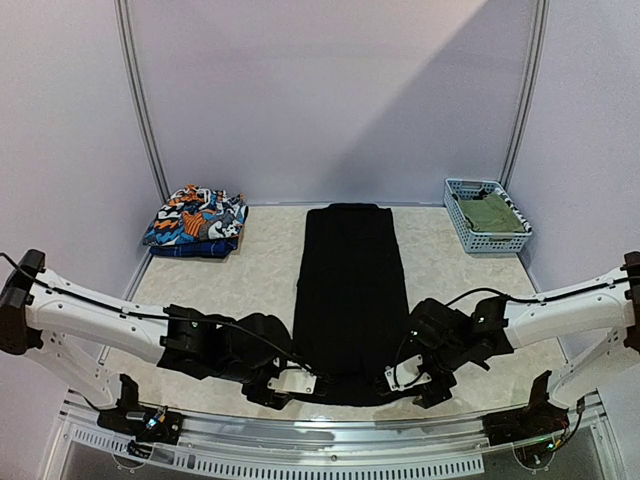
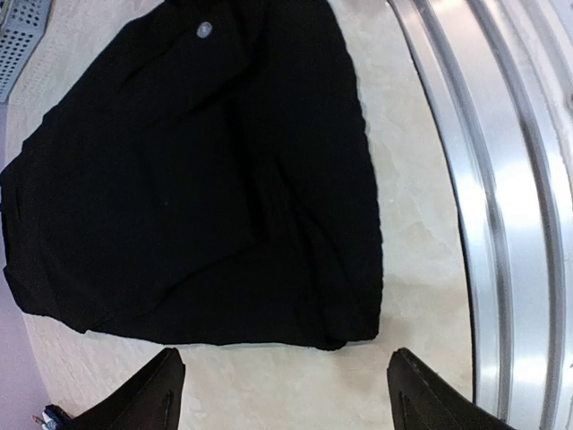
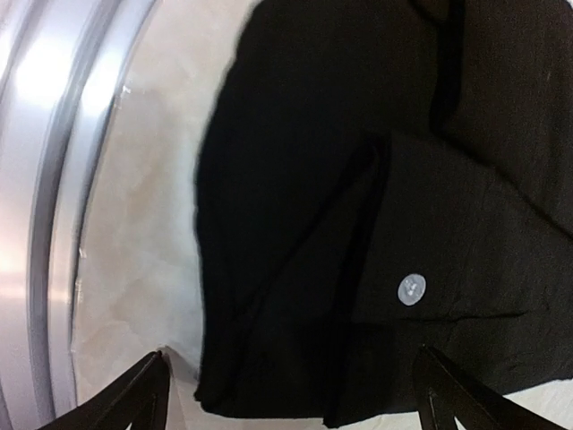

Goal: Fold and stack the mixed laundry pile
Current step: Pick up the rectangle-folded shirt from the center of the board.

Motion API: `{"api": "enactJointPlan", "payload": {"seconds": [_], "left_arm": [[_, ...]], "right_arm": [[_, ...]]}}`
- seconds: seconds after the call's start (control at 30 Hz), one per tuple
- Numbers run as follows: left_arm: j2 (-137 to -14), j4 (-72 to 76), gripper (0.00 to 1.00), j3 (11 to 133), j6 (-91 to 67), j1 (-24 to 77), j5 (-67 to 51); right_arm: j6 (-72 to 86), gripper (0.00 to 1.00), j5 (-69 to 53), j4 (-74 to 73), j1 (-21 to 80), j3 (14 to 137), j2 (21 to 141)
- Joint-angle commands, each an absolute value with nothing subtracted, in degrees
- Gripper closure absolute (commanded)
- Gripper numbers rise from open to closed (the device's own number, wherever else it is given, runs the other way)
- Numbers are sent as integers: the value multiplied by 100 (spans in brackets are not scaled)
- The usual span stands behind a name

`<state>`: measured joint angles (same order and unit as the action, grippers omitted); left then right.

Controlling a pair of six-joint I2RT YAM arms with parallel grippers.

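Left gripper (image 2: 285, 401) and right gripper (image 3: 295, 396) hover wide open, empty, at the near corners of the long black shirt lying flat on the counter (image 1: 250, 285); best pinch both corners evenly

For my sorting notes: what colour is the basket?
The basket is light blue; top view.

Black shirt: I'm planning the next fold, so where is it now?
In the top view the black shirt lies flat down the middle of the table, its near end between the left gripper and right gripper.
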<state>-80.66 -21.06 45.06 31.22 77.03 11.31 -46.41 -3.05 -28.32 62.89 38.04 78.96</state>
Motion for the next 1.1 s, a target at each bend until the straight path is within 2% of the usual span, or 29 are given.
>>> {"api": "enactJointPlan", "payload": {"seconds": [0.0,0.07,0.17,0.33,0.37,0.63,0.83,0.93,1.07], "left_arm": [[-8400,-1750,19,4421,3454,7813,941],[-8521,-1566,18,4396,3480,7813,924],[-8723,-1348,18,4411,3485,7820,903],[-8911,-1070,18,4403,3387,7822,853],[-8943,-1019,18,4410,3357,7822,845],[-9444,-751,20,4578,3201,7847,944],[-9933,-855,35,4846,3242,7877,1564],[-9980,-779,35,4842,3300,7897,1914],[-10008,-662,35,4803,3373,7913,1804]], "right_arm": [[-4403,7,435,-2470,6316,3807,8255],[-4312,14,531,-2478,6319,3863,8444],[-4163,29,744,-2521,6310,4020,8671],[-3981,64,466,-2823,6271,4303,8790],[-3966,68,411,-2864,6256,4320,8783],[-3942,76,238,-2948,6136,4355,8797],[-3942,81,113,-3009,5988,4368,8765],[-3943,81,80,-3041,5972,4368,8737],[-3929,82,62,-3058,5947,4393,8736]]}}
